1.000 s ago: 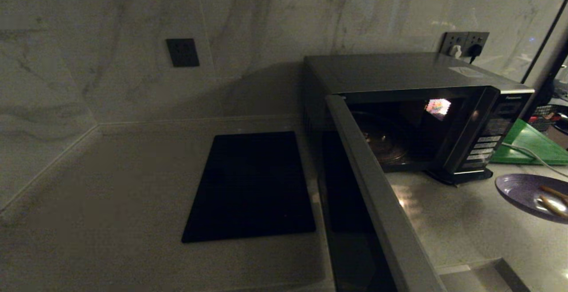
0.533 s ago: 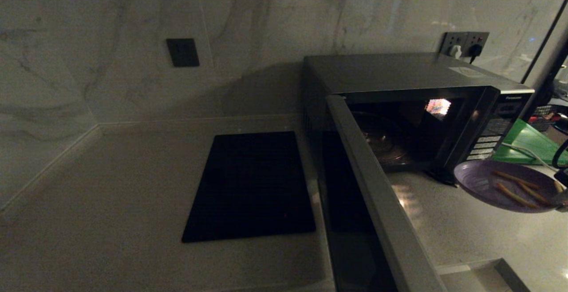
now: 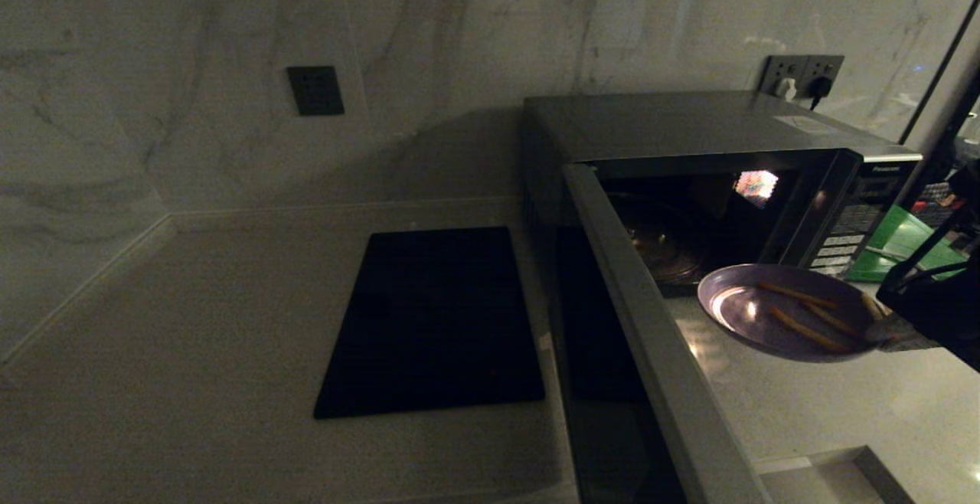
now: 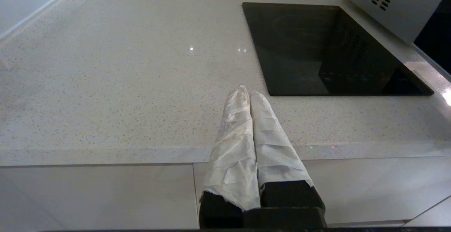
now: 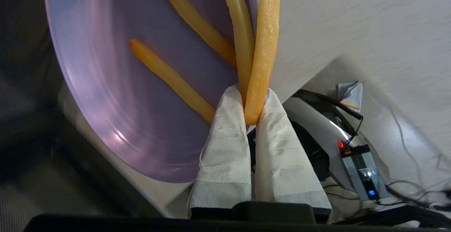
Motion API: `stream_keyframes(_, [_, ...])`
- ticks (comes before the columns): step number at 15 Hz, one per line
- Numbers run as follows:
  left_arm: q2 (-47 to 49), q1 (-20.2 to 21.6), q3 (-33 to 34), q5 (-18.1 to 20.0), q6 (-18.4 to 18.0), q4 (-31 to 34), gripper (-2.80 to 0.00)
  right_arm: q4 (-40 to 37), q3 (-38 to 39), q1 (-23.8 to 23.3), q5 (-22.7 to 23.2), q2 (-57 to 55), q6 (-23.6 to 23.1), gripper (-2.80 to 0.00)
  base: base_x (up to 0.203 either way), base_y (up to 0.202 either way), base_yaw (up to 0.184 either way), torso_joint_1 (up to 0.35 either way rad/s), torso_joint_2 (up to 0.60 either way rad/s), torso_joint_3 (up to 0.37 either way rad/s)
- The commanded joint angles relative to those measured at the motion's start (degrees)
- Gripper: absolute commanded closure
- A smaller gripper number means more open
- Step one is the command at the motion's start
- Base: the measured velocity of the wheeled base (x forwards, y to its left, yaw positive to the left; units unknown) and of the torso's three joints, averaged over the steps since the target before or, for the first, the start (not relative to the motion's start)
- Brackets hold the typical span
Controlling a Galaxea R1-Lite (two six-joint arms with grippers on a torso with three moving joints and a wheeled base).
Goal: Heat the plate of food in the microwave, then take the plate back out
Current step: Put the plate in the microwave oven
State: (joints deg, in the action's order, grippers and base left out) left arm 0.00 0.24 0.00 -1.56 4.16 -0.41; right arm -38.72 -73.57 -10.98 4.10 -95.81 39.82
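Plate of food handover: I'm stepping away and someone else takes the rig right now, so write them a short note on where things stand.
Right gripper: shut on the rim of the plate of food, one fry pinched between its fingers too. It holds the plate in the air just in front of the open cavity.
Left gripper: shut, empty, parked over the counter edge near the black slab.
Microwave: door swung wide open, turntable bare.
Done: door opened, plate picked up.
Left: set the plate on the turntable, let go, close the door, heat, reopen, take the plate back out.
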Motion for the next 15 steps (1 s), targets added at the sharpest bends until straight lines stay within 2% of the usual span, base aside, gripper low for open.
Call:
stream_keyframes(1, [0.09,0.02,0.00,-0.02,0.06,-0.03,0.00,-0.11,-0.29,4.80,0.03,0.86,0.47,0.00,0.000,0.000,0.000,0.000,0.00,0.000])
stream_keyframes(4, [0.09,0.02,0.00,-0.02,0.06,-0.03,0.00,0.25,-2.24,9.67,-0.01,-0.37,3.23,0.00,0.000,0.000,0.000,0.000,0.00,0.000])
stream_keyframes(6, [0.09,0.02,0.00,-0.02,0.06,-0.03,0.00,0.91,-5.39,11.69,-0.57,-2.44,6.98,0.00,0.000,0.000,0.000,0.000,0.00,0.000])
stream_keyframes(10, [0.09,0.02,0.00,-0.02,0.06,-0.03,0.00,1.66,-12.29,15.11,-6.50,-8.73,16.48,0.00,0.000,0.000,0.000,0.000,0.00,0.000])
stream_keyframes(12, [0.09,0.02,0.00,-0.02,0.06,-0.03,0.00,2.47,-16.14,16.81,-8.01,-11.95,20.29,0.00,0.000,0.000,0.000,0.000,0.00,0.000])
stream_keyframes(15, [0.09,0.02,0.00,-0.02,0.06,-0.03,0.00,3.00,-19.23,20.55,-10.66,-14.95,21.77,0.00,0.000,0.000,0.000,0.000,0.00,0.000])
